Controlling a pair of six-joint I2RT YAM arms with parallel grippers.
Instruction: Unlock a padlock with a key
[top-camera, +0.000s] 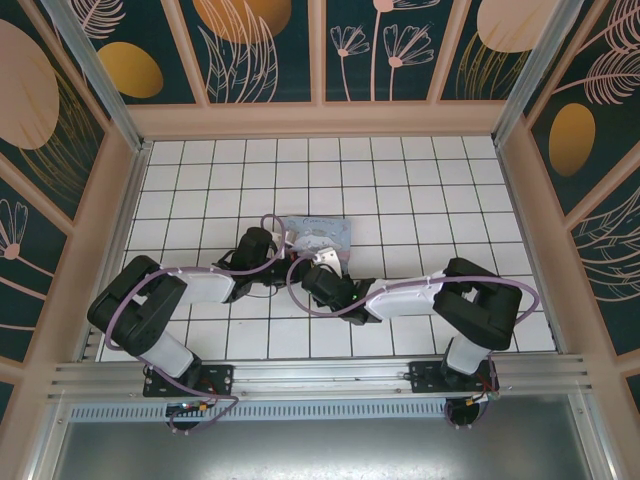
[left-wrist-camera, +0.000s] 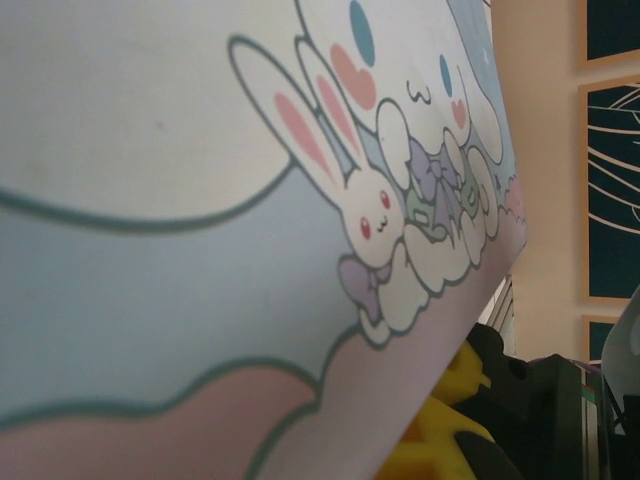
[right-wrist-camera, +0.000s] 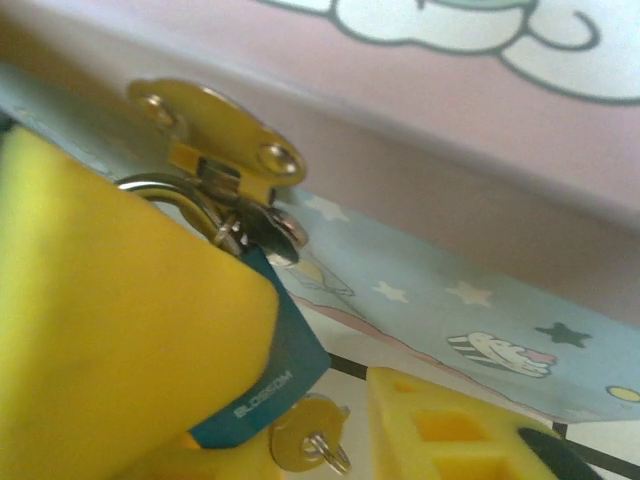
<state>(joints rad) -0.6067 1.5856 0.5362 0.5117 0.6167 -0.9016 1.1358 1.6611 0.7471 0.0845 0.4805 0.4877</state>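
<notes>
By its shackle (right-wrist-camera: 165, 188) from the brass hasp (right-wrist-camera: 215, 135) on the box (top-camera: 320, 232) hangs the padlock (right-wrist-camera: 285, 365), and the key (right-wrist-camera: 300, 440) shows its round head just under the body, seemingly seated in the keyhole. The right jaws stand apart, clamping nothing. The left gripper (top-camera: 275, 240) is clenched at the box's front; whether it pinches the box, the padlock or nothing I cannot tell. An off-centre squeeze could knock the key out, or bend the key during a twist.
</notes>
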